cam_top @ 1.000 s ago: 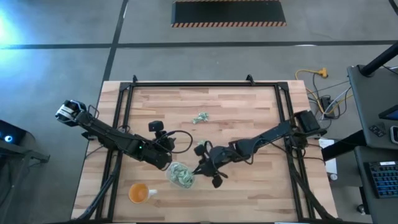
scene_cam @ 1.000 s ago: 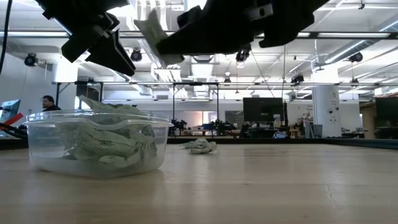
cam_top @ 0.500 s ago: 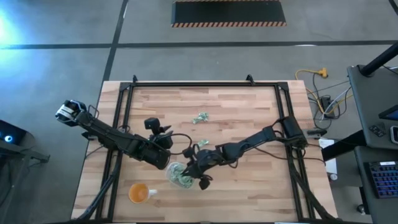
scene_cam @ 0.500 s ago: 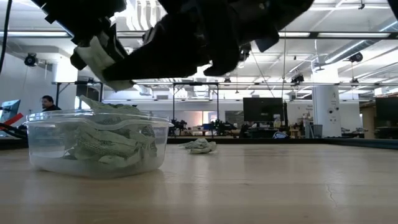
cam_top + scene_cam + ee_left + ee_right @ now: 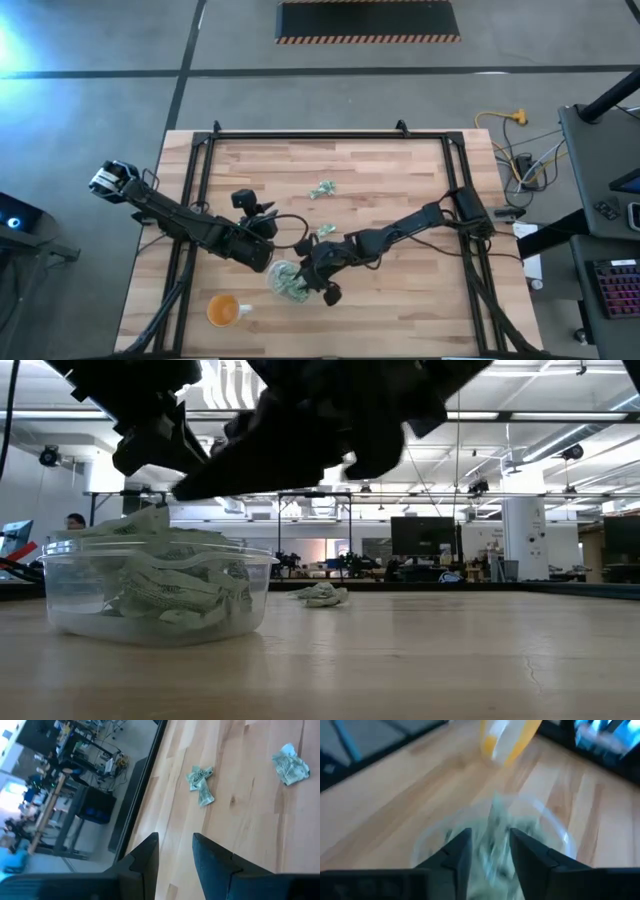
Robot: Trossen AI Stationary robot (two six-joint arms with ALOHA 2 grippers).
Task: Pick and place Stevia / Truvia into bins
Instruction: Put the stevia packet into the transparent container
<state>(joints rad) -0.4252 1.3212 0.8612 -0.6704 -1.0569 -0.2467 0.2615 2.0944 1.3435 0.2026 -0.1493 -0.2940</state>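
The right gripper is hanging right over the clear bin, with its fingers parted and a pale green packet in the gap between them. Can't tell if it's pinched or already let go and dropping, honestly. Directly below it the bin looks pretty well stuffed with Stevia / Truvia packets, heaped up to the rim, so I'd say most of the job is done. Left to do: a small crumpled cluster of packets farther up the table from the gripper, plus one more lying just beside the right arm. The left gripper sits on the other side of the bin, jaws slightly apart with nothing in them. An orange cup stands near the bin. No readable print on the packets.
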